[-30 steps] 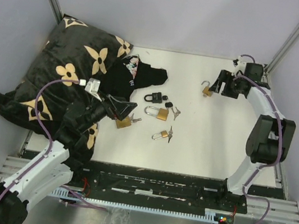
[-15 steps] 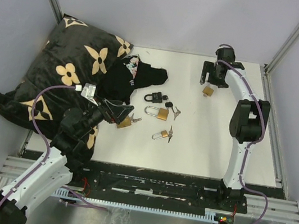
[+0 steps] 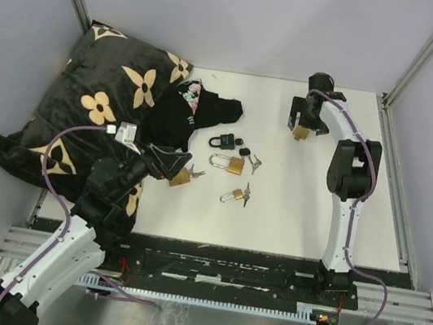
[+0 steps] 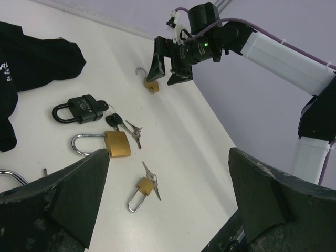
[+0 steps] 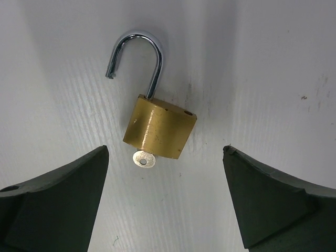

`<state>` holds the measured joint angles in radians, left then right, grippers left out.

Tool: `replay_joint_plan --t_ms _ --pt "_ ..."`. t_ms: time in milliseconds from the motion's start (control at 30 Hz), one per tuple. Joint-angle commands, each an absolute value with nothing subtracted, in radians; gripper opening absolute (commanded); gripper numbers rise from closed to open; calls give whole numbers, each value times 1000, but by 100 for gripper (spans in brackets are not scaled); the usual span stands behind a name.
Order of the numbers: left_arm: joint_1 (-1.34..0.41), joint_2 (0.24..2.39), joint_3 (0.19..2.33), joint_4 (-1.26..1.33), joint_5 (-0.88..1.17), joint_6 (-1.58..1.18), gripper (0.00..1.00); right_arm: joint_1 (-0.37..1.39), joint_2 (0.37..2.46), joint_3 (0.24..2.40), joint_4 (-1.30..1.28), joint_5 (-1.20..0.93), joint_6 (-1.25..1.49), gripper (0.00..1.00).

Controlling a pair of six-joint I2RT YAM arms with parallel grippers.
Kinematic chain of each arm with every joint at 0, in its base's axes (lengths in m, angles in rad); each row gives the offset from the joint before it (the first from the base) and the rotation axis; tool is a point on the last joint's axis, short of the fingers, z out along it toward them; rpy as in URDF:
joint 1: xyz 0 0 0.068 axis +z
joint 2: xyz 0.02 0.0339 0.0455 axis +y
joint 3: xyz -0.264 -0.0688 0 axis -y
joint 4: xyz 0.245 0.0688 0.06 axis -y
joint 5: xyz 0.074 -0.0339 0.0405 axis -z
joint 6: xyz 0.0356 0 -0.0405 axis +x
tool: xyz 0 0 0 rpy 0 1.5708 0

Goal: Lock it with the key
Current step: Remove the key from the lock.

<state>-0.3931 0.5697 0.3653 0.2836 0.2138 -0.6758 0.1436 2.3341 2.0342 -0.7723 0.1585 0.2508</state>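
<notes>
Near left, the left hand gapes empty beside the pillow. Other padlocks lie mid-scene on the table, clear of the work. Far right, the right hand hangs wide open, holding nothing, over the brass padlock. Its shackle is sprung and the key inserted, so the locking looks undone.

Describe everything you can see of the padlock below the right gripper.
The padlock is small, with a brass-coloured, faintly scuffed body and a silvery shackle standing open, one end free. A silvery key sits in its base. It lies flat on the white table, slightly tilted, between the fingers of the open right gripper, which do not touch it.
</notes>
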Motion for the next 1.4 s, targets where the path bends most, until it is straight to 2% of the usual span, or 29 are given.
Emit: replay_joint_plan --t_ms 0,100,200,300,433,567,767,967,1133,1367 --pt "-391 546 356 286 194 -651 100 152 2300 2063 -766 114 211 99" --pt "-391 553 352 282 204 -646 100 153 2197 1971 -672 27 132 100" --pt "-392 571 355 281 217 -641 100 153 2065 1838 -559 -258 -8 97" --pt "-392 594 357 292 224 -649 100 156 2051 1815 -574 -578 -45 91" --pt "-392 650 330 367 229 -703 97 160 2212 1930 -654 -835 93 74" --pt "-391 778 355 423 257 -734 91 176 2277 1917 -574 -869 209 74" --pt "-391 1050 460 475 297 -738 86 186 2402 2010 -553 -912 296 74" --pt "-391 1352 640 483 327 -719 72 189 2483 2036 -446 -962 414 71" --pt "-390 1594 824 434 327 -682 67 195 2529 2036 -358 -1009 516 67" --pt "-392 1831 1062 302 325 -620 57 218 2508 1938 -325 -1034 504 64"
